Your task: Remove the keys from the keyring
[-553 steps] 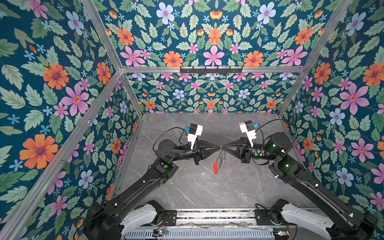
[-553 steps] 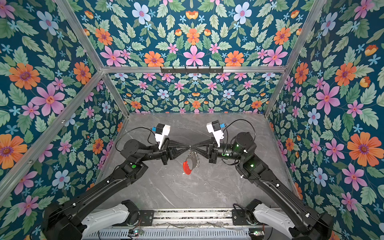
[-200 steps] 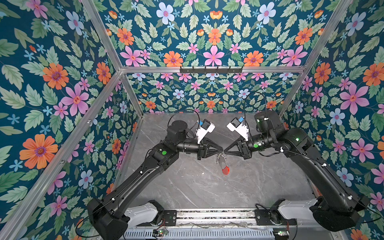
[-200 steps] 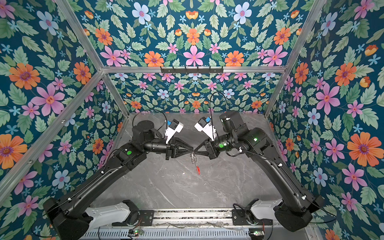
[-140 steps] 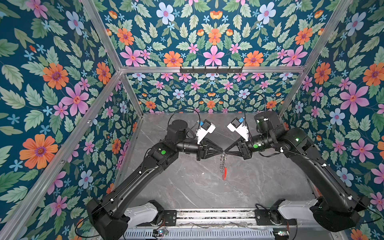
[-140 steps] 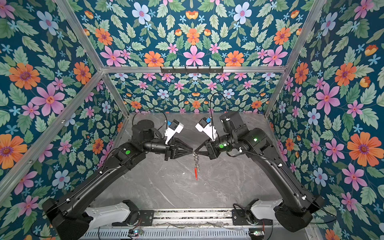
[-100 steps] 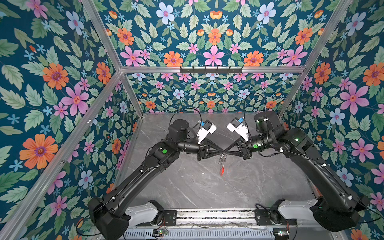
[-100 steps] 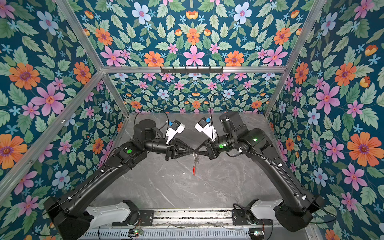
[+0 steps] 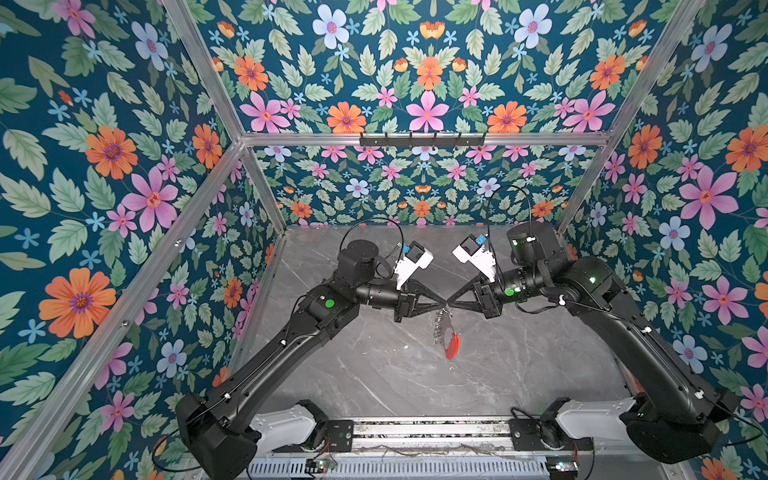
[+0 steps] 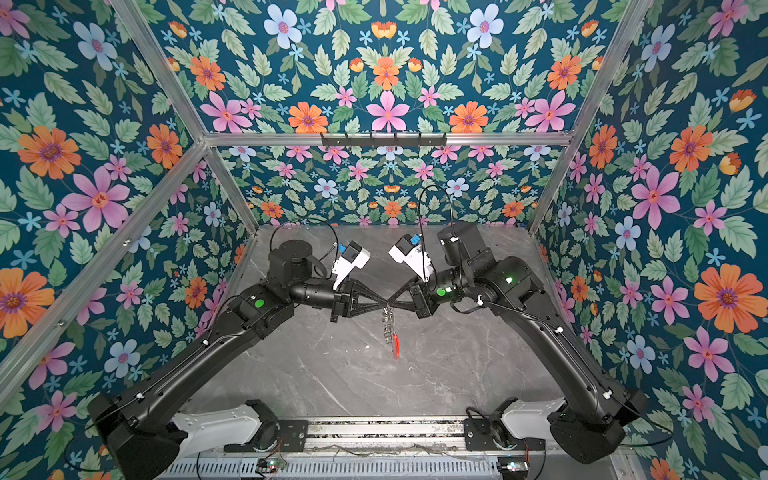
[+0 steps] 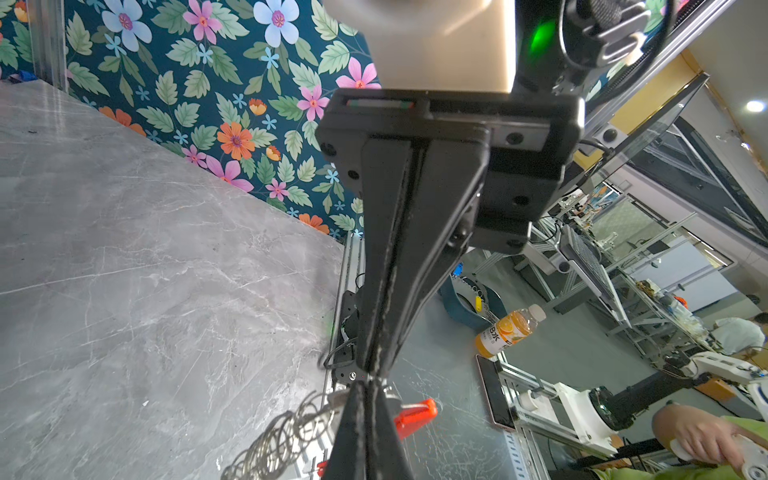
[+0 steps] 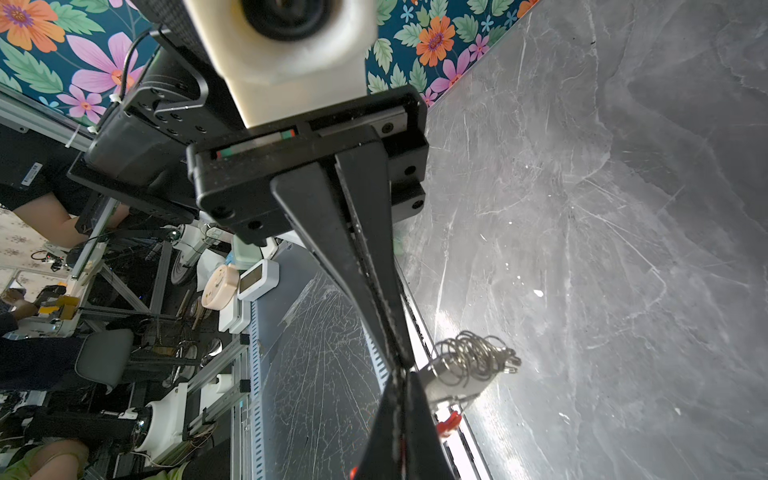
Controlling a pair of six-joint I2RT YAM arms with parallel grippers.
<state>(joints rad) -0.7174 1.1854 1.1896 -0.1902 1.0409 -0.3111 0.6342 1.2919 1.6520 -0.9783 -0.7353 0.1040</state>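
- While both pincers meet tip to tip in mid-air, the keyring [image 9: 449, 338] hangs edge-on just below that meeting point. It is clear of the worktop [image 9: 374, 374], with the red strip lowest and the loops [image 12: 473, 357] bunched to one side.
- Left pincer [image 9: 443, 307]: jaws pressed together at the keyring's top. I cannot tell whether they pinch the key, a loop or the plate's edge, because the key is too small to make out in any view.
- Right pincer [image 9: 450, 305]: jaws pressed together too. Judging by how the plate hangs, they pinch the keyring's top from the opposite side.
- Step in hand, as I read it: one pincer anchors the plate while the other draws the key off.
- To do it well, hold the right one steady and ease the left away slowly along the loop's opening. A straight tug would likely just drag or twist the plate.
- Risk: such slender tips hold very little metal, so a slip could drop the keyring.
- Pose: both arms rise from the near edge with elbows bent outward. The forearms angle inward and the wrists are roughly level, each arm mirroring the other.
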